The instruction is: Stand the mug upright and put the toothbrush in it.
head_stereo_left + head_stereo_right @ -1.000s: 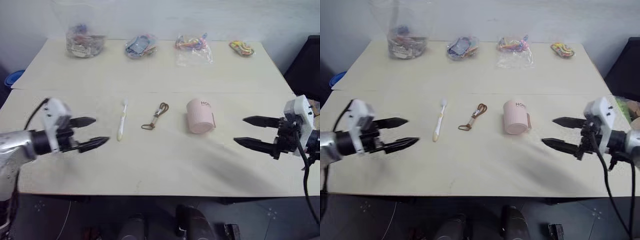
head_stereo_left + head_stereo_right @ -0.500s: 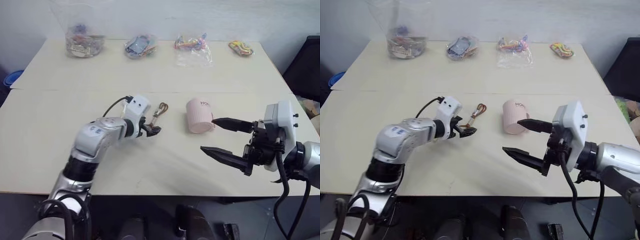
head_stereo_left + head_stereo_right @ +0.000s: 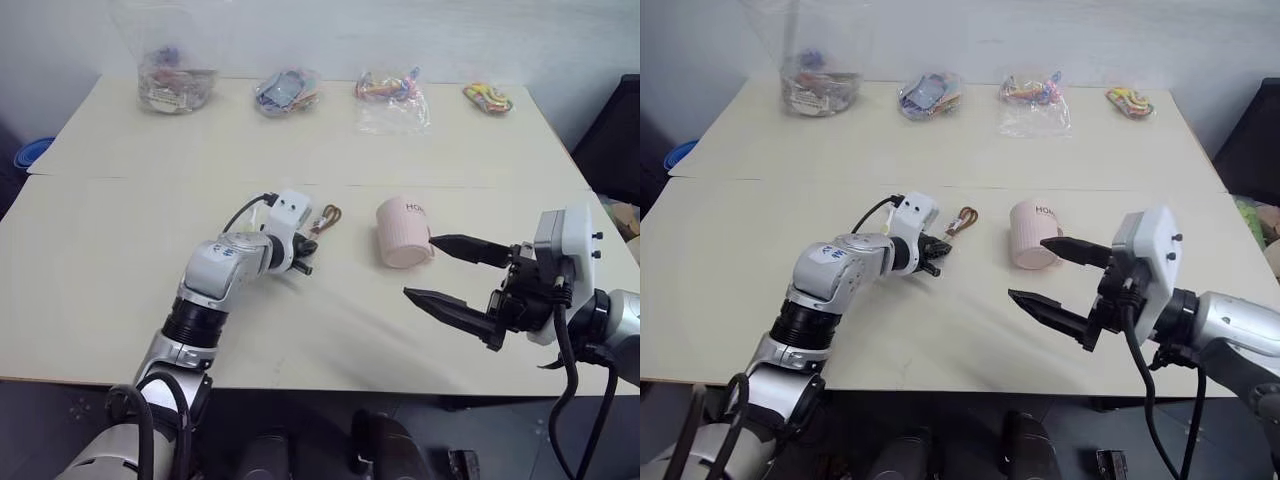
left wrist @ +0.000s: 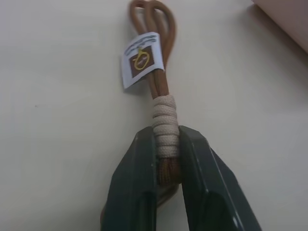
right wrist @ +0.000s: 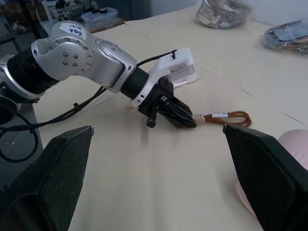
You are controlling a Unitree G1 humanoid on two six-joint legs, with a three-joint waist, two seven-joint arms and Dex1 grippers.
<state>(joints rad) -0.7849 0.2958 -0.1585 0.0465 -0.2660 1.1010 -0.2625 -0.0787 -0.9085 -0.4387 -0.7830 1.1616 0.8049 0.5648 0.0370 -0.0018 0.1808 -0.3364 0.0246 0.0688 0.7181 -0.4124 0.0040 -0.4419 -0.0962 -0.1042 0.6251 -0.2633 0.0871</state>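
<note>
Fingers of the left gripper [image 4: 167, 166] are clamped on the brown cord loop [image 4: 155, 53], pinching it at the pale wrapped binding near its clasp end. The cord runs on from the fingertips, flat on the bench [image 3: 420, 150], with a small white and brown paper tag around it partway along. In the head views this gripper sits near the middle of the bench, its arm reaching in from the left, and the far end of the loop [image 3: 329, 214] pokes out past the white wrist housing.

Fingers of the right gripper [image 3: 448, 274] stand wide apart and hold nothing; one black finger points at the mug's near side, the other lies lower and nearer the bench's front edge. The right wrist view looks between these two spread fingers toward the left gripper [image 5: 177, 113] and the cord.

Just past the upper right finger lies the mug [image 3: 403, 231], pale pink and ribbed, with small dark lettering near the rim. Whether it stands or lies on its side I cannot tell. It is apart from both grippers and a little to the right of the cord loop.

A sliver of pale handle shows behind the left wrist in the right wrist view, likely the toothbrush [image 5: 129, 107].

Along the far edge of the bench sit four clear bags of small items [image 3: 171, 80].
</note>
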